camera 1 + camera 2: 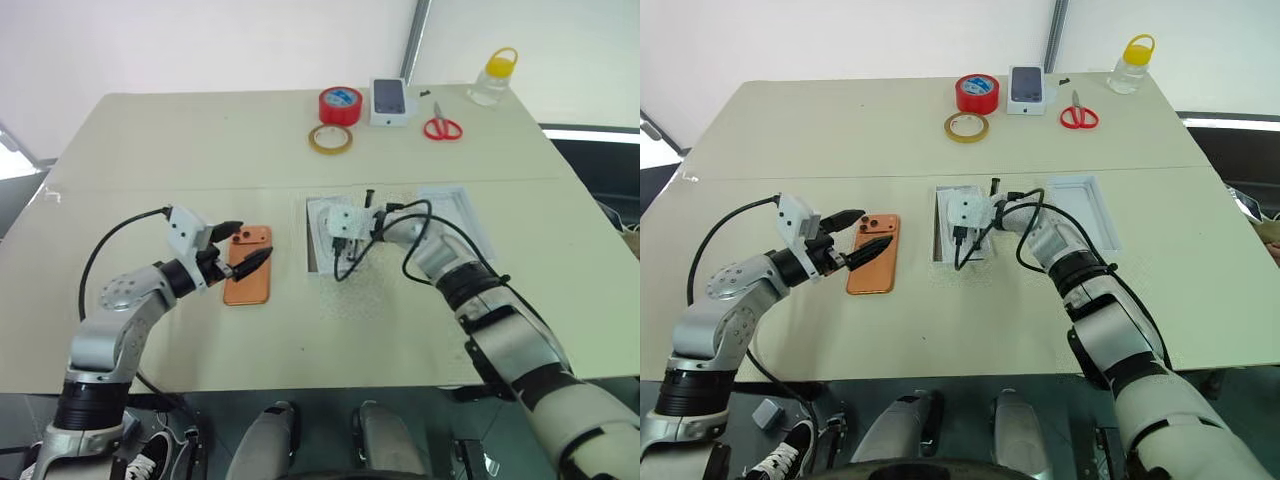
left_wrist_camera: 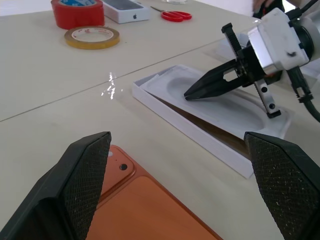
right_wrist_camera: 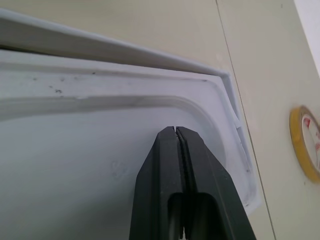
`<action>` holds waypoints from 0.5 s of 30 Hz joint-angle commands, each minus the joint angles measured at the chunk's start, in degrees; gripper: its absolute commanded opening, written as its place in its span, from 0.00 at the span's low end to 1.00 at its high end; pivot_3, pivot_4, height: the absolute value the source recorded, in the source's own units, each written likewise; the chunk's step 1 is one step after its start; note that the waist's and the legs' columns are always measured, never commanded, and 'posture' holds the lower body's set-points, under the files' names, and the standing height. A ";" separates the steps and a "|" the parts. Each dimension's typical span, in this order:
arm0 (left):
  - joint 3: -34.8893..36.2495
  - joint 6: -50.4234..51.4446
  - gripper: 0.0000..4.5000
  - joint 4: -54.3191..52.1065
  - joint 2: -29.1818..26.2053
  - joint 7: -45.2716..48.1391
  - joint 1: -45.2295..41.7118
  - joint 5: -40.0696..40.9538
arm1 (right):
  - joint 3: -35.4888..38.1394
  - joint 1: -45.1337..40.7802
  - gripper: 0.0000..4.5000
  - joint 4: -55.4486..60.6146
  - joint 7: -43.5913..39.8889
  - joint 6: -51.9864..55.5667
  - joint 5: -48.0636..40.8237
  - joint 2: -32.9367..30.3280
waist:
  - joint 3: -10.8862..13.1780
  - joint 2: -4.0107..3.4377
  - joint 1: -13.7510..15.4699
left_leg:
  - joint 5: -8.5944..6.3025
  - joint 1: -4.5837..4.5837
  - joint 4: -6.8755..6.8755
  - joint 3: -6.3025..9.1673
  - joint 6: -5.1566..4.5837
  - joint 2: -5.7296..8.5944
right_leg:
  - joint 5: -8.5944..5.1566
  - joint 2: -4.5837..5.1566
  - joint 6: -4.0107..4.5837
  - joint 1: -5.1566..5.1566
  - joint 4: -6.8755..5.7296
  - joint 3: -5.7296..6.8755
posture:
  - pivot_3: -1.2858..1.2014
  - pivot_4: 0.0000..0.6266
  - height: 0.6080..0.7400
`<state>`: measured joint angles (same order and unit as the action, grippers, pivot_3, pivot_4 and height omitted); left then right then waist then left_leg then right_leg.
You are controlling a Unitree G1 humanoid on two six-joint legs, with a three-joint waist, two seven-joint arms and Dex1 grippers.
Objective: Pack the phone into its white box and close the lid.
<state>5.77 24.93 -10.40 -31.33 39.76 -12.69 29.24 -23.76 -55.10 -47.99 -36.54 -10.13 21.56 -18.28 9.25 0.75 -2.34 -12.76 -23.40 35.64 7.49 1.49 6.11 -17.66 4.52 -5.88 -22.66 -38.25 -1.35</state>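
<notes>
The phone (image 1: 248, 265) is still lying on the desk (image 1: 150, 150) between the wide-open empty left claw (image 1: 240, 248), while the shut, empty right claw (image 2: 200, 90) is pointing into the white box (image 2: 210, 112), lid (image 1: 1085, 210) lying beside.

Beige table (image 1: 150, 150) with phone (image 1: 248, 266), white box (image 2: 200, 127), lid (image 1: 1086, 210)

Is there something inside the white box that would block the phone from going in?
Yes. A moulded white tray lies in the white box, and the shut right gripper touches it. The phone lies beside the box.
</notes>
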 commanded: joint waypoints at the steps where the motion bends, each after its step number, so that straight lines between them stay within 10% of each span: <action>1: 1.29 0.08 1.00 -2.12 0.10 -0.60 -0.51 0.28 | 2.67 -1.65 0.01 0.25 0.20 3.95 -2.30 2.33 | 0.00 0.00 -0.14 | 0.00 0.00 0.00 0.00 0.00 0.00 | 0.00 0.00 0.00 -0.01 -0.01 0.00 | 0.52 0.24 1.00; 15: 0.91 0.18 1.00 -0.65 0.72 -2.18 -1.61 -0.72 | 1.48 0.62 0.01 4.41 -0.05 7.71 -1.09 4.77 | 0.00 -0.01 -0.21 | 0.01 0.00 -0.02 0.00 0.01 0.00 | 0.00 -0.01 0.00 -0.05 -0.07 -0.01 | 0.52 0.24 1.00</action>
<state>5.78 25.77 -10.15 -30.78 38.10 -13.42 28.84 -22.05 -54.07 -45.25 -37.32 -2.52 20.21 -14.44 9.25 0.74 -2.55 -12.76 -23.40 35.61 7.49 1.50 6.11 -17.66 4.52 -5.88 -22.71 -38.32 -1.36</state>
